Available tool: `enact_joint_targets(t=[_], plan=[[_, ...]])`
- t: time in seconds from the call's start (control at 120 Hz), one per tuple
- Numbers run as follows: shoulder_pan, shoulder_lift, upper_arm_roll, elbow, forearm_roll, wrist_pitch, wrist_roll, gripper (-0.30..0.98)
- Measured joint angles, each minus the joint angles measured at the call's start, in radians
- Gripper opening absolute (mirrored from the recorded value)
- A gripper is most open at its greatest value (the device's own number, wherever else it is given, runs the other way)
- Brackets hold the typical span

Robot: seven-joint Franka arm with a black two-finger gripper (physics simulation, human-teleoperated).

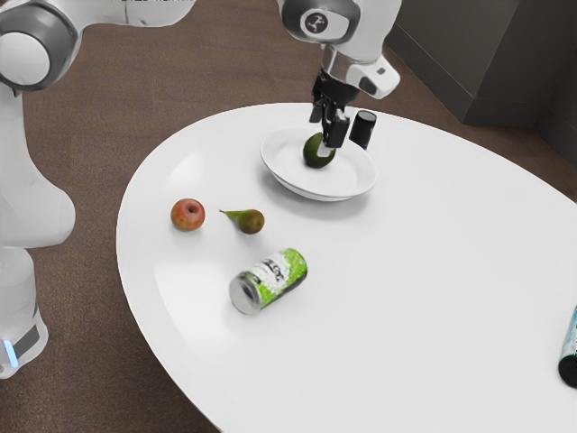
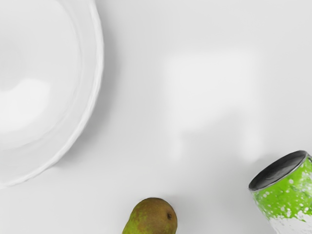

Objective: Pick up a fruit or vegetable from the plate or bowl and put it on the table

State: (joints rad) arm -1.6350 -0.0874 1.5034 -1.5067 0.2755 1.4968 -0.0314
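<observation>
**Because the hand [image 1: 330, 135] hangs over the bowl [image 1: 347, 176], the avocado [image 1: 314, 153] lies right at its lower end**

Seen from the exterior view, the avocado overlaps the hand's tip, toward the bowl's far side, with no sideways gap to speak of. The line between them runs essentially up and down, so reach hardly matters here; height does. Whether the hand is wide, or already has a grip, I cannot tell, nor can I tell whether the avocado rests on the bowl's floor or hangs just clear of it. Its long axis is partly covered and hard to read.

If a grip is still wanted, it should be made straight over the avocado; after that comes a rise above the rim before any sideways travel. The dark canister [image 1: 362, 129] stands just beyond the rim, close beside the hand, and could be knocked. A likelier way out is toward the bare desk [image 1: 397, 280] between the bowl and the green can [image 1: 269, 281], keeping off the pear [image 1: 251, 221].
</observation>
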Motion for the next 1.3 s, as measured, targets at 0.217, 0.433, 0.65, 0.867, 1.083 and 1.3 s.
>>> enact_joint_targets(t=[0.217, 0.433, 0.65, 0.867, 1.083, 1.3], plan=[[0.003, -0.010, 0.004, -0.014, 0.015, 0.089, -0.001, 0.69], [0.003, -0.011, 0.004, -0.015, 0.016, 0.141, -0.002, 0.69], [0.001, -0.006, 0.040, -0.012, 0.024, 0.179, -0.001, 0.68], [0.126, -0.017, 0.264, -0.043, -0.075, 0.228, -0.095, 0.69], [0.459, 0.041, -0.102, -0.026, -0.110, 0.251, -0.211, 0.69], [1.391, 0.260, -0.836, 0.015, -0.333, 0.257, -0.249, 0.69]])
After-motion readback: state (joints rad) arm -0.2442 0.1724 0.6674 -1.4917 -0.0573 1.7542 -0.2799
